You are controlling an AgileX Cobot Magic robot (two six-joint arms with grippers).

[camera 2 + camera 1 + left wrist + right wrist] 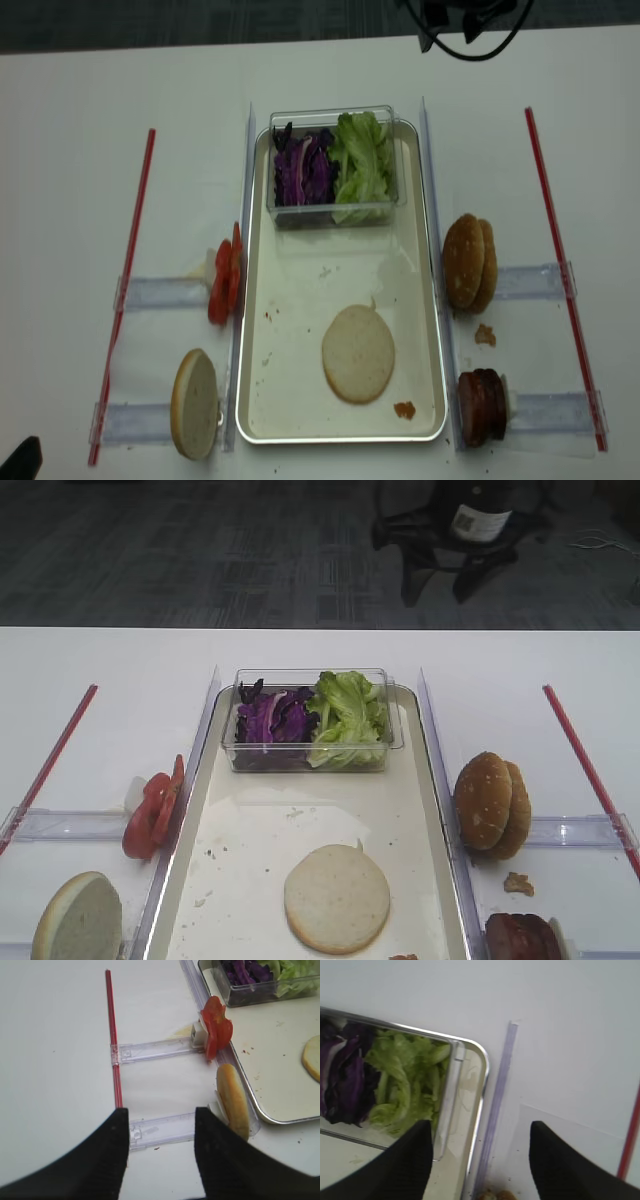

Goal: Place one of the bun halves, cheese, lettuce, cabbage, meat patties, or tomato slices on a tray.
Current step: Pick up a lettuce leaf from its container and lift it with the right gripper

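A pale flat-cut bun half (337,898) lies on the tray (250,840). At the tray's far end a clear tub holds purple cabbage (272,720) and lettuce (348,715). Tomato slices (153,808) and another bun half (78,920) stand on holders to the left. Seeded bun domes (492,802) and meat patties (520,938) stand on the right. Cheese is out of view. My right gripper (480,1160) is open and empty over the tray rim (482,1065), beside the lettuce (400,1080). My left gripper (160,1150) hangs open over a clear holder, left of the upright bun half (232,1100).
Red strips (585,765) (50,760) mark both sides of the white table. Clear plastic rails (440,780) flank the tray. A crumb (517,883) lies by the right holders. In the high view my right gripper shows above the table's far edge.
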